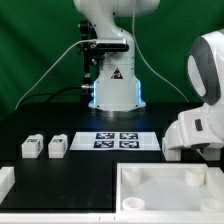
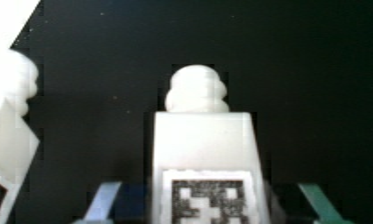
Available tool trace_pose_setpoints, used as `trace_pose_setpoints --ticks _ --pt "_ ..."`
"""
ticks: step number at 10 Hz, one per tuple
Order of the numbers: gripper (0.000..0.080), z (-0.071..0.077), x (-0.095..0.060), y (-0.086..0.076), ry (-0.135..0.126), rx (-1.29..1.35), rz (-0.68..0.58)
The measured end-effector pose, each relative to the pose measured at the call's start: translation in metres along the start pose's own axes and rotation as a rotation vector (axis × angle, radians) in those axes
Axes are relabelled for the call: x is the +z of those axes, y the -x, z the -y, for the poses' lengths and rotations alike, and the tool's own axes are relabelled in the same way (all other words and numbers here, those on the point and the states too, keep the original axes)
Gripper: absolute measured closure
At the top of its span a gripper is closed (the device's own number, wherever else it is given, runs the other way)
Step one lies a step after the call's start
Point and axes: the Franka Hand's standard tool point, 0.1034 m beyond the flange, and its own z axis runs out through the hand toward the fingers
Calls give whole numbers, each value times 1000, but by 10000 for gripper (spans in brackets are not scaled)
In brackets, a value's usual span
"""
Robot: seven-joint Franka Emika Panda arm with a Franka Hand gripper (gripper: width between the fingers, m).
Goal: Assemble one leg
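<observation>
In the wrist view a white leg stands between my fingers, its black-and-white tag facing the camera and its rounded threaded tip pointing away. My gripper is closed on the leg. Both fingertips flank the leg. A second leg lies close beside it. In the exterior view the arm's white hand is low at the exterior view's right and hides these legs and the fingers. Two more legs lie at the left.
The marker board lies in the middle in front of the robot base. The large white tray-like piece with corner sockets is at the front right. Another white part is at the front left edge.
</observation>
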Motion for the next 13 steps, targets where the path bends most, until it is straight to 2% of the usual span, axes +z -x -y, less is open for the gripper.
trace_pose_setpoints --ticks 1,2,3,4,6,7,8,9,11,12,13 --pt "514 0 0 0 0 0 0" --pt "513 -4 -7 4 4 -33 12" --pt "513 -13 -38 10 12 -67 -2" --pt "512 -21 -72 17 10 -81 -68" --pt "512 -38 -121 34 3 -123 -223" --pt "512 -49 -135 47 6 -127 -318" --pt "512 -48 -128 43 13 -122 -390" --pt "512 -46 -128 33 16 -127 -481" --pt "512 -53 -139 31 24 -141 -678" --pt "512 -65 -175 19 1 -163 -825" --pt "512 -76 -204 7 7 -152 -983"
